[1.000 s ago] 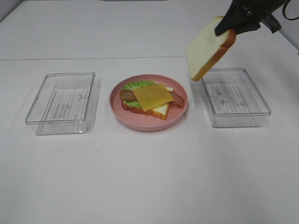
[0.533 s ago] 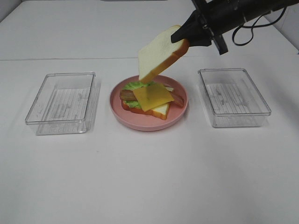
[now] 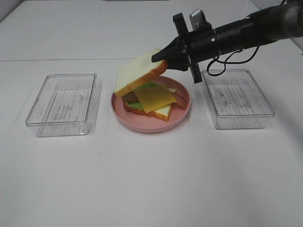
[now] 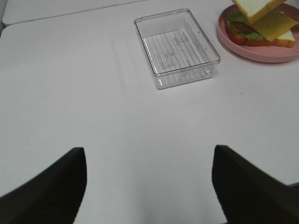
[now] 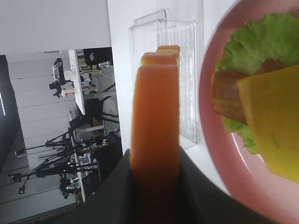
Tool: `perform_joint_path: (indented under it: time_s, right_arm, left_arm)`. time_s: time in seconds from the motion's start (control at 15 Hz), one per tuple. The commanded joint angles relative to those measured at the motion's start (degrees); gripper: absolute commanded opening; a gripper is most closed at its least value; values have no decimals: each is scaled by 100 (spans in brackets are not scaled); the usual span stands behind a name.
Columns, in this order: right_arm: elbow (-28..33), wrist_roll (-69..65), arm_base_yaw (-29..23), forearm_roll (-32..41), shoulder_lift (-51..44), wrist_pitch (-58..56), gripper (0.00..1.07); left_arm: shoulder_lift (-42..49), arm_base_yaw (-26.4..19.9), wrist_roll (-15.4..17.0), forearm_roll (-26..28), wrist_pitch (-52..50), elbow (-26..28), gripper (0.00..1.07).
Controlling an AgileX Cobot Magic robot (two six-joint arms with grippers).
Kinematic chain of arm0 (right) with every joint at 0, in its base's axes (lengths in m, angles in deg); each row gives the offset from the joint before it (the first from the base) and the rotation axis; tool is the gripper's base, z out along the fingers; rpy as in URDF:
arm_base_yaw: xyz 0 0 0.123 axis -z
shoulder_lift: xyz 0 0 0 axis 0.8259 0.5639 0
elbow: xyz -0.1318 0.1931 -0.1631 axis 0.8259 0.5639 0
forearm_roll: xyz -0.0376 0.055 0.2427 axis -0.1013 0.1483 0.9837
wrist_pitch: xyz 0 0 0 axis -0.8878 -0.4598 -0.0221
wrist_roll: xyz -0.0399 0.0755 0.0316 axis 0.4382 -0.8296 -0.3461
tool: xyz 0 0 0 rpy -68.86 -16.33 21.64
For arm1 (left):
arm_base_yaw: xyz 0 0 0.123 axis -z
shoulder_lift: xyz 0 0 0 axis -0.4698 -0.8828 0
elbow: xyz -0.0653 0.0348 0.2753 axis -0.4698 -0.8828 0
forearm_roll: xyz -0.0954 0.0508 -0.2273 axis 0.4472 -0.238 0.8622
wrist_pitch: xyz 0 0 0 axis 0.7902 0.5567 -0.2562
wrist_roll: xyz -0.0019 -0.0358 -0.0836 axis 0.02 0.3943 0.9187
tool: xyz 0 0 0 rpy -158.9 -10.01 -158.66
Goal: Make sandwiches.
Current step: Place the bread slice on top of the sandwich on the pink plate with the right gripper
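The right gripper (image 3: 158,57) clamps a bread slice (image 3: 137,74), tilted over the sandwich (image 3: 152,101) on the pink plate (image 3: 142,124); the left gripper (image 4: 149,186) gapes empty.

The right gripper (image 3: 160,56) now is lower and further left than 1 second ago, reaching over the pink plate (image 3: 150,125). The bread slice (image 3: 138,72) it pinches is no longer high above the right tray (image 3: 239,99); it tilts just above the cheese (image 3: 154,97).
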Motion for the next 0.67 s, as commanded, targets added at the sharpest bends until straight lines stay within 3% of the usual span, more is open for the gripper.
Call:
perform_joint_path:
  time_s: [0.07, 0.6, 0.67]
  right_arm:
    - [46, 103, -97, 298, 235, 40, 0]
    - [46, 52, -86, 57, 338, 372, 0]
    - [46, -92, -86, -155, 338, 372, 5]
  left_arm:
    - [46, 11, 34, 34, -23, 0, 72]
    - [46, 11, 34, 34, -23, 0, 72]
    - [46, 11, 34, 34, -23, 0, 72]
